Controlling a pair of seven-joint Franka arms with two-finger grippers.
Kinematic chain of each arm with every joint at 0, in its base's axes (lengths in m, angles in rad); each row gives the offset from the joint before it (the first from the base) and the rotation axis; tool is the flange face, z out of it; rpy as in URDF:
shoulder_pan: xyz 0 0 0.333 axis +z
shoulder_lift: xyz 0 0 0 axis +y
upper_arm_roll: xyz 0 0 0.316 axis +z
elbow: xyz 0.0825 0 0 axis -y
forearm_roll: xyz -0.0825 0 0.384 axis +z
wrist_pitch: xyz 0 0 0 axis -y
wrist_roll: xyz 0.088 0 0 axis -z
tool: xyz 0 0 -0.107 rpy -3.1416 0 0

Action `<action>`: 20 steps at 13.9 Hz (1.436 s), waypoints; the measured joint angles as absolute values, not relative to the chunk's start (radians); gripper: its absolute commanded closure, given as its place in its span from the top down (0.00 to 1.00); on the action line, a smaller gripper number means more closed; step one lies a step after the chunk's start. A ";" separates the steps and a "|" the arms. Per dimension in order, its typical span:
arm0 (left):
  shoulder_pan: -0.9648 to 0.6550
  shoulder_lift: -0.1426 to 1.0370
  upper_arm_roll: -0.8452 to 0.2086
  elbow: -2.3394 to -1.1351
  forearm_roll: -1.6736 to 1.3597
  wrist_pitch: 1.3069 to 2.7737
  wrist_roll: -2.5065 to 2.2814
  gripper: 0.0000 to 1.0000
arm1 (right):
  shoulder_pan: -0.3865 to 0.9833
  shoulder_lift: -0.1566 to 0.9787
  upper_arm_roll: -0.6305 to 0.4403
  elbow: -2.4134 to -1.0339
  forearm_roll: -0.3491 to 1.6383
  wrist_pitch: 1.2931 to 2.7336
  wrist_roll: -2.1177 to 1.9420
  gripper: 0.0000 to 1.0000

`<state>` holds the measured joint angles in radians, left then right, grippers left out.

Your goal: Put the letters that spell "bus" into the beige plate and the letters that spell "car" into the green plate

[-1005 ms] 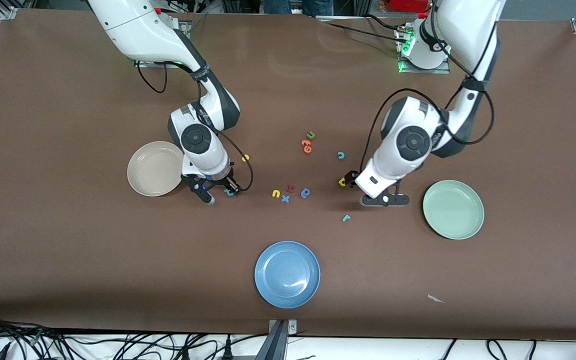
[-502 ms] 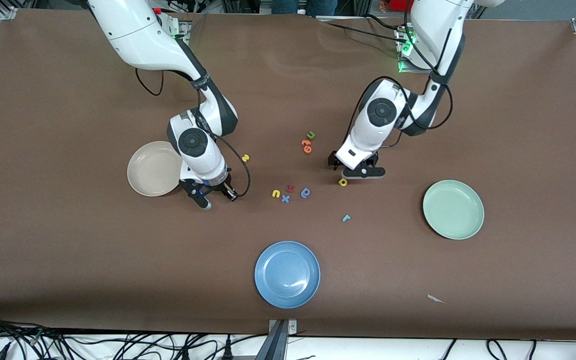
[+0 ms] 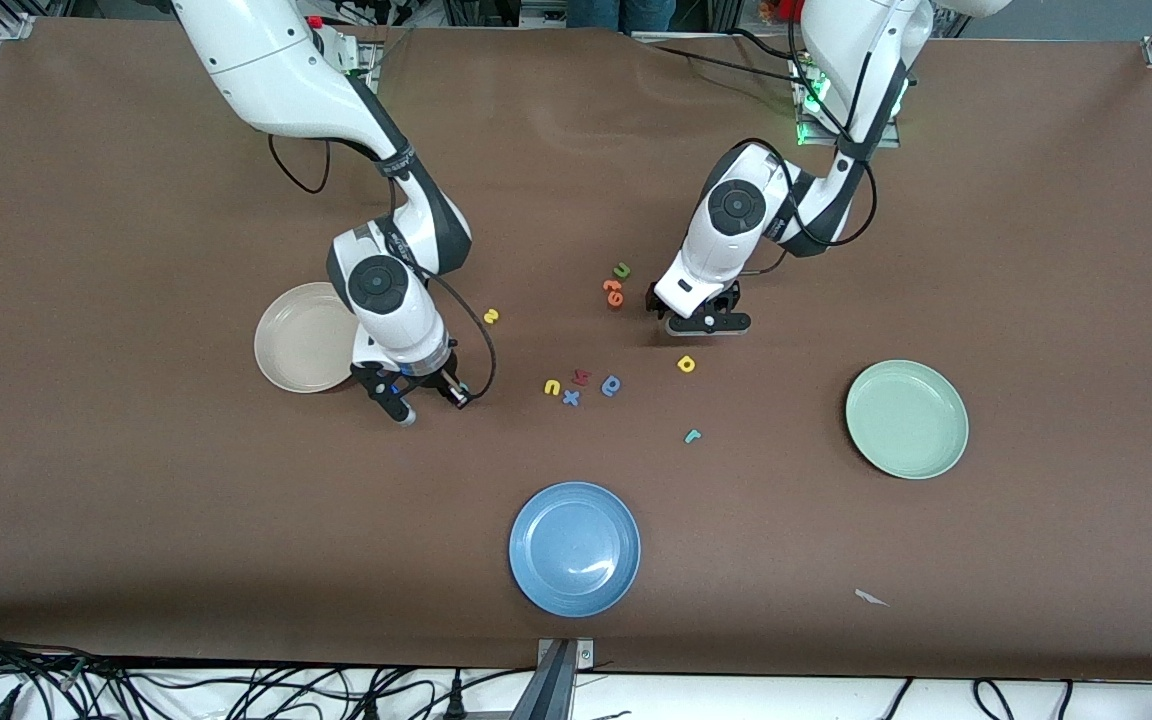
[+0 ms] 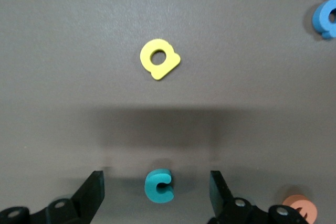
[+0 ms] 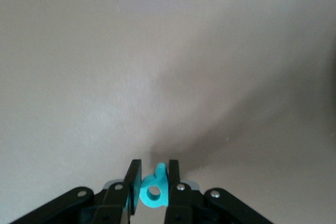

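My right gripper (image 5: 154, 182) is shut on the teal b (image 5: 154, 192). In the front view it (image 3: 426, 398) hangs low over the table beside the beige plate (image 3: 296, 340). My left gripper (image 3: 701, 318) is down over the teal c (image 4: 158, 186), which lies between its open fingers (image 4: 94, 192) without touching either; the front view hides the c. The yellow a (image 3: 686, 364) (image 4: 159, 59) lies just nearer the camera. The teal r (image 3: 693, 436), yellow u (image 3: 552, 387) and yellow s (image 3: 491, 316) lie loose on the table. The green plate (image 3: 906, 418) holds nothing.
A blue plate (image 3: 574, 548) sits near the front edge. A red letter (image 3: 582, 377), a blue x (image 3: 571, 398) and a blue round letter (image 3: 611, 385) crowd the yellow u. Orange letters (image 3: 613, 291) and a green u (image 3: 622, 270) lie beside my left gripper.
My right gripper has shut on the teal b and drifted a little toward the camera. My left gripper has left the yellow a and come down around the teal c.
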<state>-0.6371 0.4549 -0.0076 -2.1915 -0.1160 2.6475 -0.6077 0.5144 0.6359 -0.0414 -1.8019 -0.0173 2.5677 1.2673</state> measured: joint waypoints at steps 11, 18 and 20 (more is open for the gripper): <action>-0.663 0.463 -0.003 -2.196 -0.116 2.640 -0.622 0.48 | 0.510 0.501 -0.244 -1.956 -0.018 2.223 0.716 0.70; -0.670 0.460 -0.002 -2.193 -0.116 2.633 -0.631 0.35 | 0.513 0.398 -0.225 -2.031 -0.015 2.226 0.745 0.81; -0.670 0.459 -0.001 -2.193 -0.113 2.630 -0.631 0.32 | 0.515 0.363 -0.148 -2.029 -0.005 2.224 0.882 0.80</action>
